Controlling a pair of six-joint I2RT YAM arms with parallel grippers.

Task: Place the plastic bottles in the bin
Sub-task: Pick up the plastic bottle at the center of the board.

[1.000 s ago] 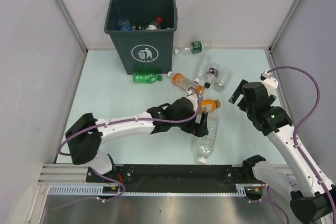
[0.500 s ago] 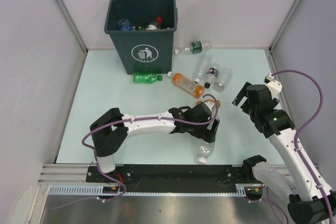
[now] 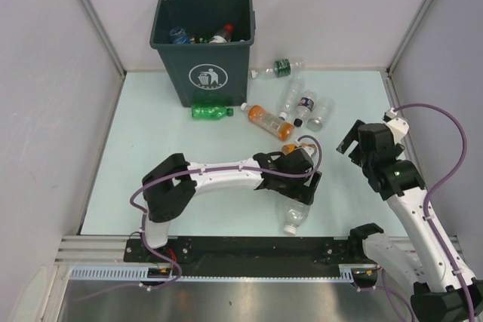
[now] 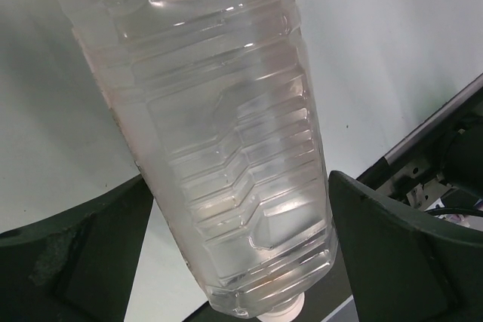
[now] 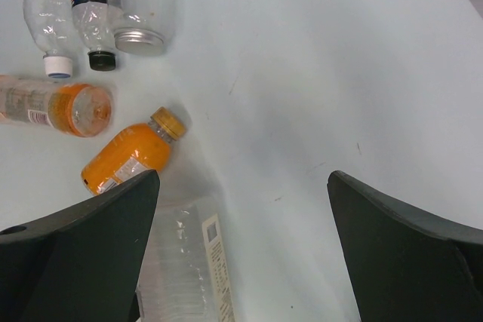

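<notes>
The left gripper (image 4: 245, 254) straddles the large clear ribbed plastic bottle (image 4: 226, 148), jaws wide and unclamped, positioned to grasp it; the right gripper (image 5: 241, 254) hangs open, empty.

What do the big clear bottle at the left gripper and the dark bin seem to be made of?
The big clear bottle looks like thin glossy plastic: the table shows through it, and its wall has moulded ribs with bright highlights. The bin is probably thick opaque plastic, dark green-grey, fairly matt: smooth moulded walls, a thick rim, a white printed sign.
</notes>
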